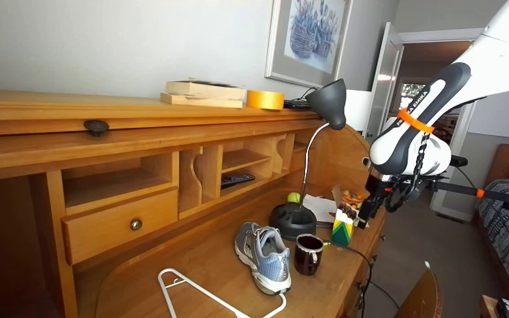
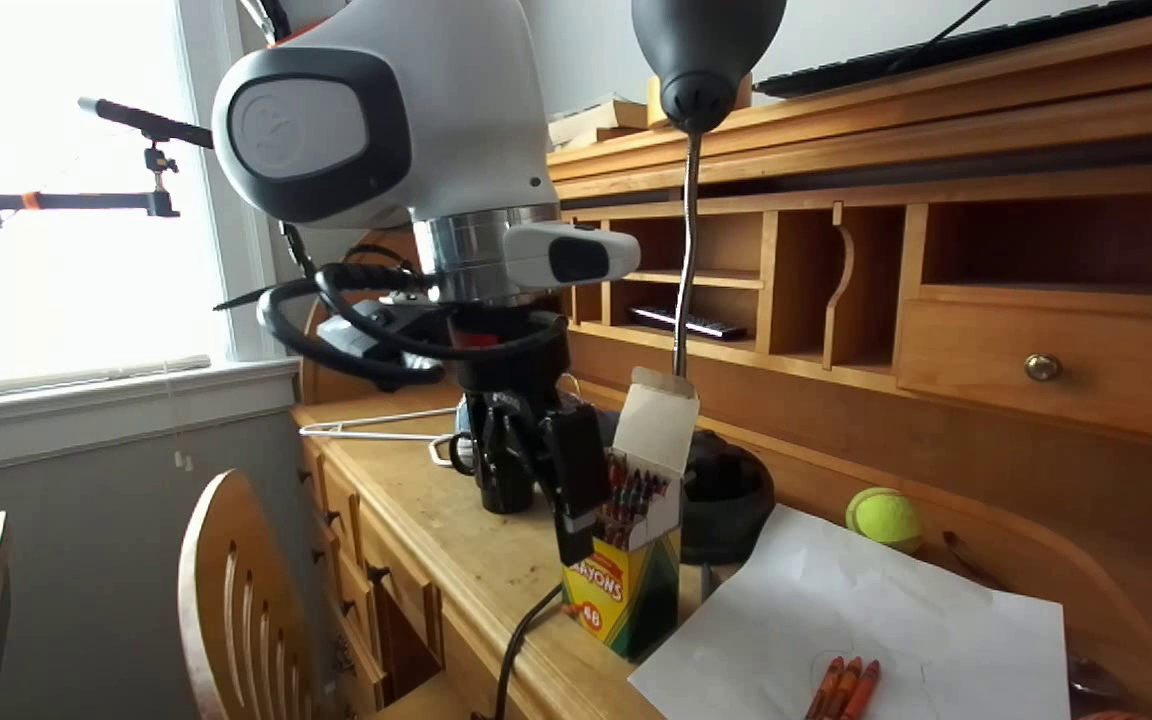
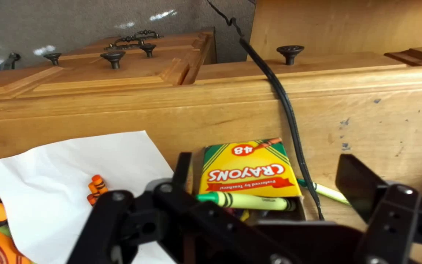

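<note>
Scuffed wooden desk (image 3: 387,121); blocky black fingers (image 3: 358,186) apart near cardboard crayon box (image 3: 249,172), wrinkled paper (image 3: 60,179) beside

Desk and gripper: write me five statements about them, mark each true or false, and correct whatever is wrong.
1. The gripper is open. True.
2. No crayons lie on the paper. False: three crayons lie on the paper.
3. The crayon box stands upright with its flap raised. True.
4. The mug has tipped over. False: the mug stands upright beside the shoe.
5. A remote lies in a cubbyhole. True.
</note>
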`<state>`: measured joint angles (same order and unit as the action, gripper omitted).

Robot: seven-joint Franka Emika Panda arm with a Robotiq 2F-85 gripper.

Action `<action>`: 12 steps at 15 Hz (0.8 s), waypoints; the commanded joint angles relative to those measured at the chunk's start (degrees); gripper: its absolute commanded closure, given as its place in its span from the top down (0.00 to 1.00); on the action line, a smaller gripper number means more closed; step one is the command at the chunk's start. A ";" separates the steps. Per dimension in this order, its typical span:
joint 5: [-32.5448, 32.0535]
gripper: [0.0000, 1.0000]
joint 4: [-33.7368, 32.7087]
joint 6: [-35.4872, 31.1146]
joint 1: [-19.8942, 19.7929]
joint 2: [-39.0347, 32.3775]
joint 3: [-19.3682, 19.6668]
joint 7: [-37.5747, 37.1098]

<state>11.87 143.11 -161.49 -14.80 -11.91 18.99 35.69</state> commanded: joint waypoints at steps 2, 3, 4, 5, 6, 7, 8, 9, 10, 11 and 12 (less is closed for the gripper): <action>-8.22 1.00 1.53 1.57 -1.70 3.29 -1.38 -7.41; -9.00 1.00 1.47 1.71 -1.91 3.52 -1.74 -8.22; -9.25 1.00 1.31 1.86 -2.14 3.58 -2.27 -8.66; -9.18 1.00 1.17 1.97 -2.38 3.61 -2.80 -8.82; -8.78 1.00 1.02 2.10 -2.63 3.59 -3.34 -8.75; -8.73 1.00 0.98 2.07 -2.74 3.60 -3.64 -8.95; -8.37 1.00 0.90 2.14 -2.96 3.60 -4.11 -8.85; -8.17 1.00 0.81 2.18 -3.09 3.54 -4.47 -8.83; -8.01 1.00 0.72 2.23 -3.19 3.45 -4.80 -8.77; -7.93 1.00 0.55 2.25 -3.29 3.23 -5.09 -8.81; -7.77 1.00 0.44 2.30 -3.40 3.11 -5.38 -8.78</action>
<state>4.78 143.29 -161.30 -16.95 -9.84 14.93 28.08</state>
